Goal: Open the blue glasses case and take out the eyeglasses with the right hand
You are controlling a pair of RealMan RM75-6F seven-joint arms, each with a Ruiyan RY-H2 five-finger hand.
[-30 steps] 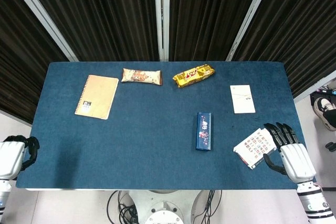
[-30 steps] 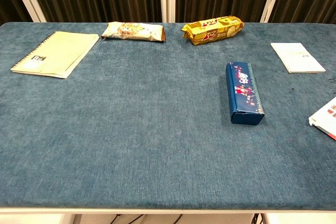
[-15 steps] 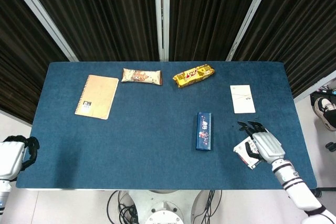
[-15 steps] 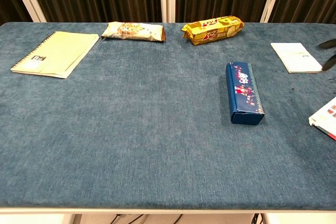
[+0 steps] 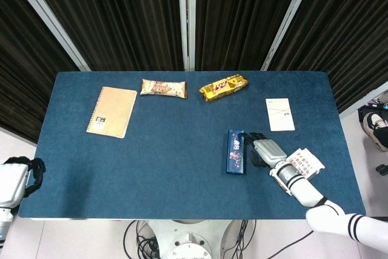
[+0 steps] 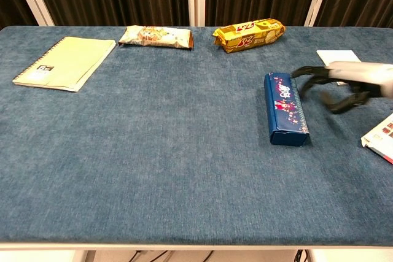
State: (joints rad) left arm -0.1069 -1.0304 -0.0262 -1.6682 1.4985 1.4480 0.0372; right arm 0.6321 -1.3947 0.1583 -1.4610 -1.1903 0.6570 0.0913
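Blue glasses case (image 5: 237,151) lies closed on the blue table (image 5: 170,168), right of centre, its long axis running away from the robot, lid down and no eyeglasses showing; right hand (image 5: 264,150) is just beside its right long edge, fingers apart and holding nothing, dark fingertips (image 6: 305,72) reaching toward the far end of the case in the chest view; whether they touch the case I cannot tell, as the hand is blurred there.

The step in hand looks like the approach to grasp the whole case; to do it well the fingers want to close across both long edges and lift, not push sideways, since a light box on cloth may simply slide left; a thumb pressing on the side opposite the fingers would help hold the case in place.

Left hand (image 5: 17,176) sits off the table's near-left corner, fingers curled in on nothing, too far off to steady anything.

Around it: a printed card (image 5: 306,164) lies just right of the right wrist, a white booklet (image 5: 280,114) beyond, a yellow snack pack (image 5: 224,87) and a second snack bar (image 5: 163,88) along the far edge, a tan notebook (image 5: 112,111) far left; all well apart from the case.
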